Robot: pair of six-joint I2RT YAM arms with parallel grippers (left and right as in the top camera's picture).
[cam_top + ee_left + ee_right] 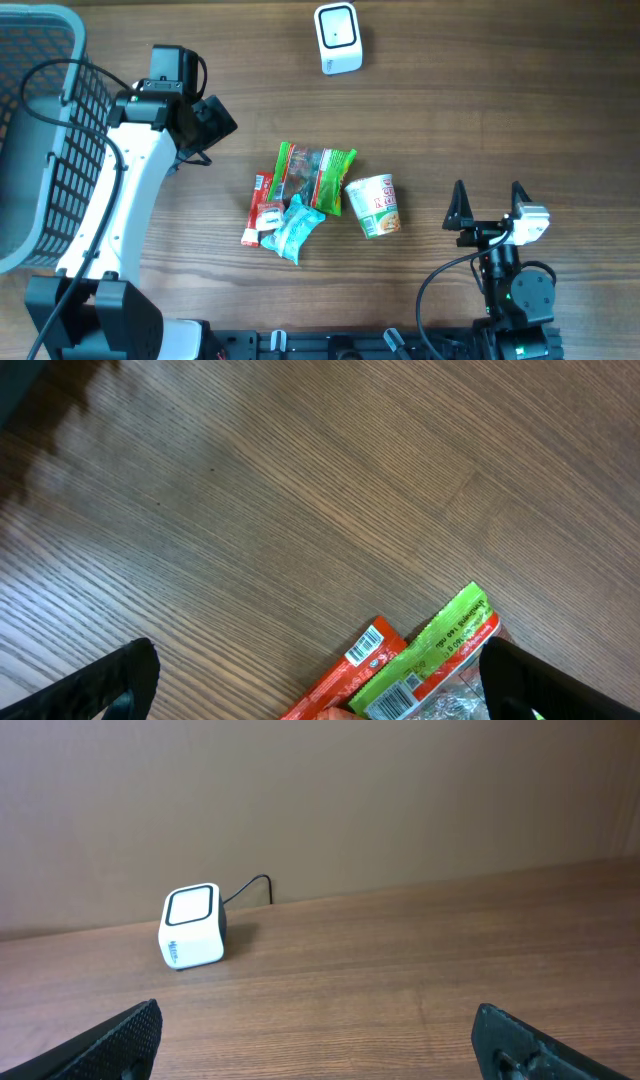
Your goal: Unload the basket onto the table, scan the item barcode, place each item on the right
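Your left gripper and right gripper gape empty — pinch the green plastic snack packet by its edge, barcode left clear for the far white cube scanner.

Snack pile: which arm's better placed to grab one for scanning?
Left, probably. The left fingers hang open by the pile, and their wrist view shows the red packet and green packet between them. The right fingers, also open, face the barcode scanner, with no item in view.
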